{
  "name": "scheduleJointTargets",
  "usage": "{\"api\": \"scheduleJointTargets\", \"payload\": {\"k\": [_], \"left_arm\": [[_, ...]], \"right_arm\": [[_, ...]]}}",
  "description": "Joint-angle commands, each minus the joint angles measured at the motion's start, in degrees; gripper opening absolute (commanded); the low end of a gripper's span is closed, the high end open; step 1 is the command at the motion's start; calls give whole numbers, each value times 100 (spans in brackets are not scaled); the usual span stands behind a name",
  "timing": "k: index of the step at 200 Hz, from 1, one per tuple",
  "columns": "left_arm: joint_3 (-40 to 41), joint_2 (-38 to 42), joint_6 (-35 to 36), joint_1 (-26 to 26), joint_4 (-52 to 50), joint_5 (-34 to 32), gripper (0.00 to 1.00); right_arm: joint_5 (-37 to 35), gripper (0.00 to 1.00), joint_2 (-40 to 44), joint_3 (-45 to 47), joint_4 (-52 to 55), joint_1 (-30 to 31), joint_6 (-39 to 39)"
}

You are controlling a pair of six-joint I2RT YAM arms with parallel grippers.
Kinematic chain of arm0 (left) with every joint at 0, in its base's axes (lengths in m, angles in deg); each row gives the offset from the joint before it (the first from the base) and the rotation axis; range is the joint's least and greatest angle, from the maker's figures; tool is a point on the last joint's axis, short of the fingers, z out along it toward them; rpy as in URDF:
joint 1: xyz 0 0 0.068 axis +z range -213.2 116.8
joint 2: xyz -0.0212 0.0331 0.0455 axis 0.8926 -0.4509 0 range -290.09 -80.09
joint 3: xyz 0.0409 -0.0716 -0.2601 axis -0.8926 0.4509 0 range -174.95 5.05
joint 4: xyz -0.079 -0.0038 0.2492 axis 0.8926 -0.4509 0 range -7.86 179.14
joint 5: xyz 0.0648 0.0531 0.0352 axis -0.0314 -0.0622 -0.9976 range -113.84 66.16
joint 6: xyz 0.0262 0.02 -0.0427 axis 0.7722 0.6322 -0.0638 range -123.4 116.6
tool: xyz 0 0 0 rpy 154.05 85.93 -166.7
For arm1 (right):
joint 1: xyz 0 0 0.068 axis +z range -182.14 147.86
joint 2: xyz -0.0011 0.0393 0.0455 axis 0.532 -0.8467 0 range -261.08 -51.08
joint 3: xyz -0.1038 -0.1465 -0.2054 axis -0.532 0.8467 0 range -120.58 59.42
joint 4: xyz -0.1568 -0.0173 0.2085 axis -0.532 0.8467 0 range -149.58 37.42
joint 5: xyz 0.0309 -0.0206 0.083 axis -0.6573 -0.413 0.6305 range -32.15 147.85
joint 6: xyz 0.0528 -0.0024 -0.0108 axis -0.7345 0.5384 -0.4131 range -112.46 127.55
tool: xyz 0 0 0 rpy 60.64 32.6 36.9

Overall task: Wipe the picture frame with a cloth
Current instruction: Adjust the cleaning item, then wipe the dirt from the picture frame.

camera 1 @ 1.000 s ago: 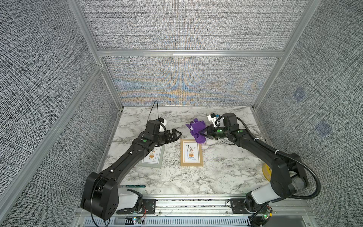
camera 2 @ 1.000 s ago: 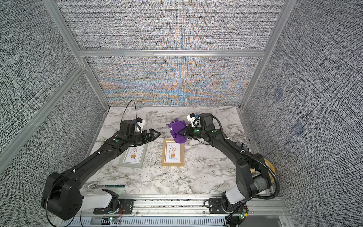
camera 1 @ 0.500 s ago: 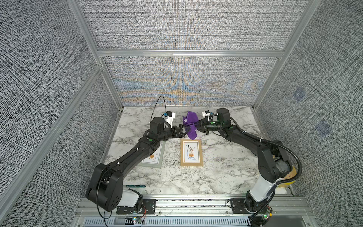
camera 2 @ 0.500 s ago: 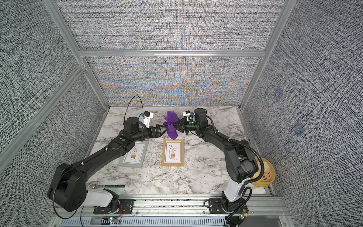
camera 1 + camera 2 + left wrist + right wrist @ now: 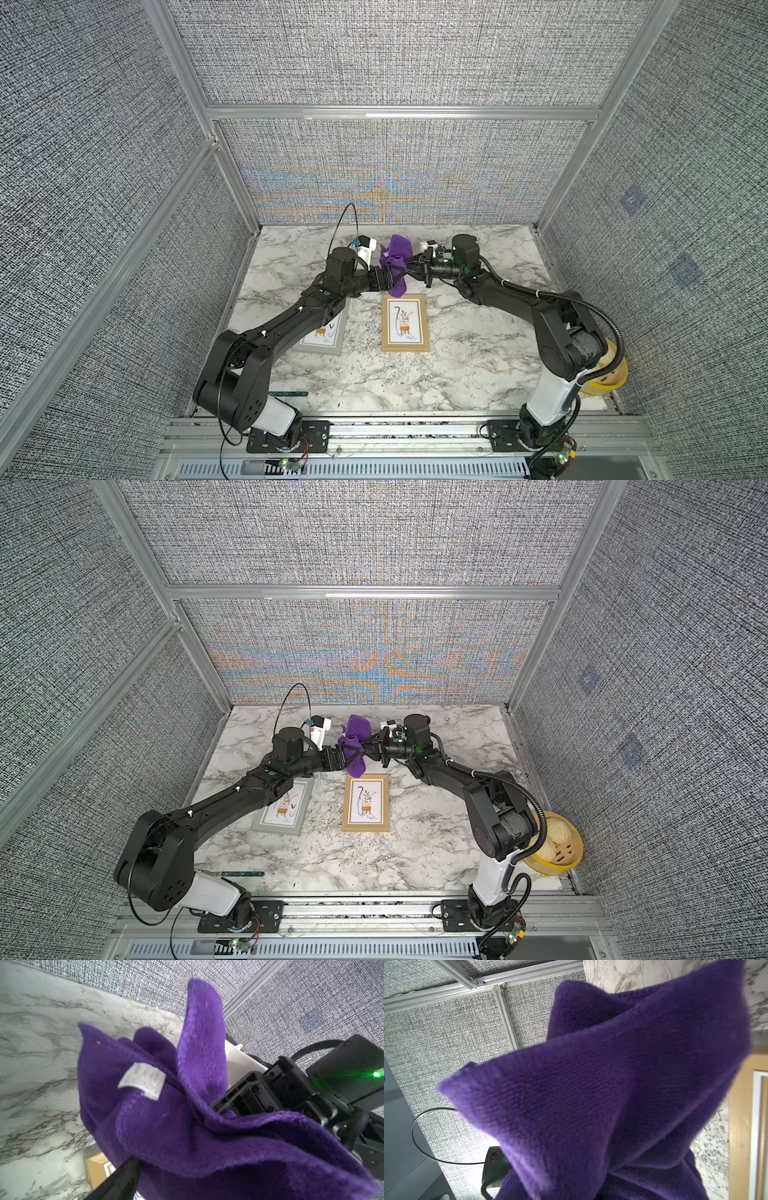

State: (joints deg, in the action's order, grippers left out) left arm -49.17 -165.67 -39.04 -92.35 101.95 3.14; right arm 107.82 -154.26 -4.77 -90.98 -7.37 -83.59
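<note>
The purple cloth (image 5: 397, 262) (image 5: 355, 742) hangs bunched in the air over the back middle of the table. My right gripper (image 5: 411, 268) (image 5: 370, 746) is shut on it from the right. My left gripper (image 5: 390, 279) (image 5: 347, 759) reaches in from the left, open, with cloth (image 5: 187, 1126) between its fingers (image 5: 116, 1180). In the right wrist view the cloth (image 5: 612, 1095) hides the jaws. A wooden picture frame (image 5: 405, 323) (image 5: 366, 803) lies flat just in front of and below the cloth. A grey picture frame (image 5: 322, 336) (image 5: 284, 808) lies to its left, partly under my left arm.
A yellow steamer basket with buns (image 5: 555, 848) sits at the table's right front corner behind my right arm. A thin green-handled tool (image 5: 289, 393) lies near the front edge on the left. Fabric walls close in the back and both sides.
My right gripper lifted the cloth up and toward the back centre. My left gripper swung from over the grey frame to the cloth, and its fingers have begun to narrow around it.
</note>
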Motion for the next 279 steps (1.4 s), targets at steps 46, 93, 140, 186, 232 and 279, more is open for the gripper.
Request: {"api": "scheduleJointTargets", "payload": {"k": [46, 93, 140, 186, 232, 279], "left_arm": [[58, 188, 446, 0, 69, -432, 34], [94, 476, 641, -3, -560, -907, 0], [-280, 1198, 1173, 4, -2438, -2529, 0], [-910, 1420, 1612, -3, -4185, -3206, 0], [-1214, 905, 1361, -3, -5290, -3215, 0], [-1372, 327, 1208, -1, -5497, -2827, 0]], "right_arm": [[263, 0, 226, 376, -165, 37, -118], [220, 20, 412, 338, 517, -133, 721], [-1415, 59, 1278, 163, 4131, -466, 3973], [-3809, 58, 1152, -310, 6445, -28, 6028], [-4225, 40, 549, -523, 6506, 405, 6277], [-4183, 26, -114, -944, 6414, 628, 6385]]}}
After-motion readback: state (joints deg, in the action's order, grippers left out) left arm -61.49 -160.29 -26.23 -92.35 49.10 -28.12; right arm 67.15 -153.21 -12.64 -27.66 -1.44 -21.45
